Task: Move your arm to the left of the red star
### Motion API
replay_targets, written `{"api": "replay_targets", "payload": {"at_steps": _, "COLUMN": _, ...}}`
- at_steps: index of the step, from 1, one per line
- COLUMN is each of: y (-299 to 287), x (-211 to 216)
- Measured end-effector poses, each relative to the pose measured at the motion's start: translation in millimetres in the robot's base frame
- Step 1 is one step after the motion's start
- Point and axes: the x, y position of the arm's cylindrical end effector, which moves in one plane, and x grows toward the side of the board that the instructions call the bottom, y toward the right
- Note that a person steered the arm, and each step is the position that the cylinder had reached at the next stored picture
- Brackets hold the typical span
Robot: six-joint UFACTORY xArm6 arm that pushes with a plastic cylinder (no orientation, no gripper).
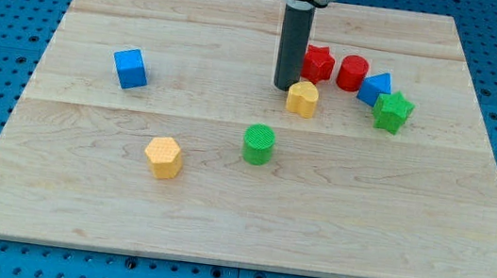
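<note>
The red star [318, 63] lies on the wooden board near the view's top, right of centre. My tip [284, 87] rests on the board just to the left of the red star and a little below it, close to its left edge. The yellow block [302, 98] sits right beside my tip, at its lower right. The rod rises from the tip straight toward the view's top.
A red cylinder [352, 73], a blue block [375, 87] and a green star [392, 111] sit right of the red star. A green cylinder [258, 145] and a yellow hexagon [163, 157] lie lower. A blue cube [130, 68] is at left.
</note>
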Motion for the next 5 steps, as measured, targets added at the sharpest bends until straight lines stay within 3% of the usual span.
{"api": "replay_targets", "payload": {"at_steps": 5, "y": -9.8, "x": -11.1}}
